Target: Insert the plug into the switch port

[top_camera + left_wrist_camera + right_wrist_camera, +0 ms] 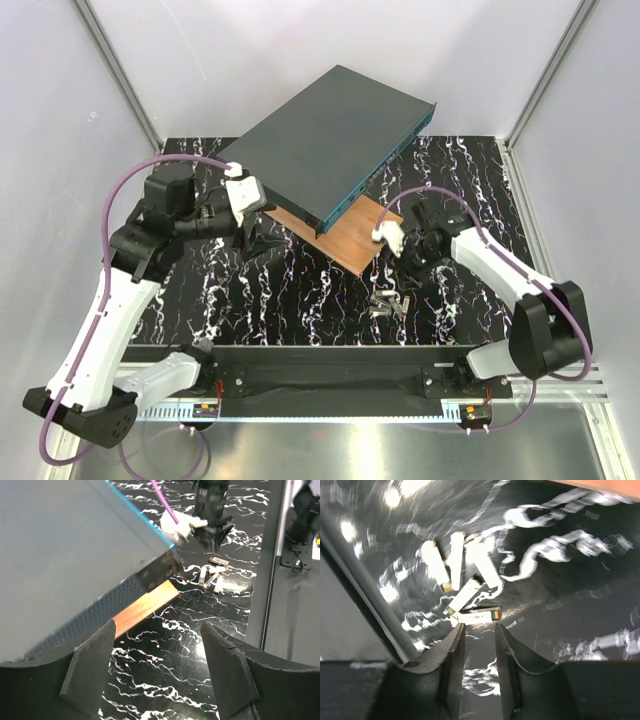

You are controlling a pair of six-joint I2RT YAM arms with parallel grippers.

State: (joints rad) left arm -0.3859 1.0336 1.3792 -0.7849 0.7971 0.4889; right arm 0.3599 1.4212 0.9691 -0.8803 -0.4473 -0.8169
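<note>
Plugs [464, 596] blurred, perhaps five | switch [330, 140] ports indistinct | right fingers [447, 670] narrowly apart

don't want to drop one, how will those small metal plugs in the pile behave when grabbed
The plugs look like short rigid metal bars: probably stiff and light. Shiny flat sides may slip in the right pincer. They lie crossed and touching, so lifting one likely shifts its neighbours.
</note>
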